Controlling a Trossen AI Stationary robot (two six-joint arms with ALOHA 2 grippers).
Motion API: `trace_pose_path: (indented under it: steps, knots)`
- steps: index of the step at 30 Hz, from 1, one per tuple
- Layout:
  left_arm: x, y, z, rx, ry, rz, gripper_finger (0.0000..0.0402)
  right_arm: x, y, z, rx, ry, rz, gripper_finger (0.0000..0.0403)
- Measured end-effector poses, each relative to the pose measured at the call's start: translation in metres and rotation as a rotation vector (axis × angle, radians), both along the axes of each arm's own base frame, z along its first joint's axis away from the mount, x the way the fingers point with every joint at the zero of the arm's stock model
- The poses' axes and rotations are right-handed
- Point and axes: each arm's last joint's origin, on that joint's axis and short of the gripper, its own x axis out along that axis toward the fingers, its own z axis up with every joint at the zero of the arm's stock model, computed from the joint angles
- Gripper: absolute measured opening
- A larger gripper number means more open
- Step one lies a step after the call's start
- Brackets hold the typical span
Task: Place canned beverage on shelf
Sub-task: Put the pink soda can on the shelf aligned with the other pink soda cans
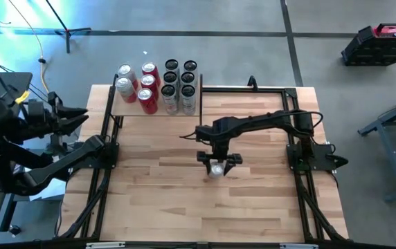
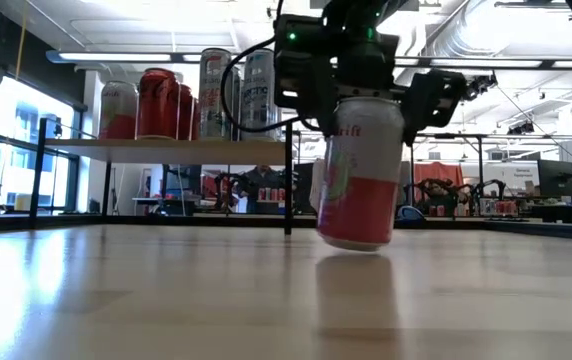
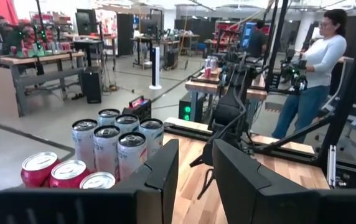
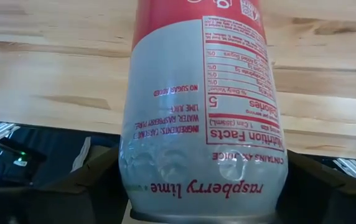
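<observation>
A: Where is the can (image 2: 360, 170)?

B: Near the middle of the table (image 1: 184, 200), held between the fingers of the right gripper (image 1: 218, 160). The fingers stand wide, one on each side of the can's upper part. In the low view its base seems just clear of the wood, tipped slightly.

A: Which way does it point?

B: Long axis close to upright, leaning a little, pink band at the bottom.

A: Which step is this?

B: Looks like the lift after the grasp. Next, I judge, the arm must raise it above board height and carry it to the shelf (image 1: 132, 111) at the far left corner, where other cans (image 1: 158, 86) already crowd; it needs a free spot.

A: The left gripper (image 3: 193, 180)?

B: Waiting off the table's left edge, fingers narrowly parted, holding nothing.
</observation>
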Motion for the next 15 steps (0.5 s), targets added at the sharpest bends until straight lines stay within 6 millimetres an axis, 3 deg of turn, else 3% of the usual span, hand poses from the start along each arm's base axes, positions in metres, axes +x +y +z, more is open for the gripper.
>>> trace_pose_path:
  steps: [15]
  knots:
    - [-0.0031,-0.0032,-0.0023,-0.016,-0.008,0.01,0.0129,0.0062,-0.0102,0.0042,-0.009,-0.076,-0.017,0.0359]
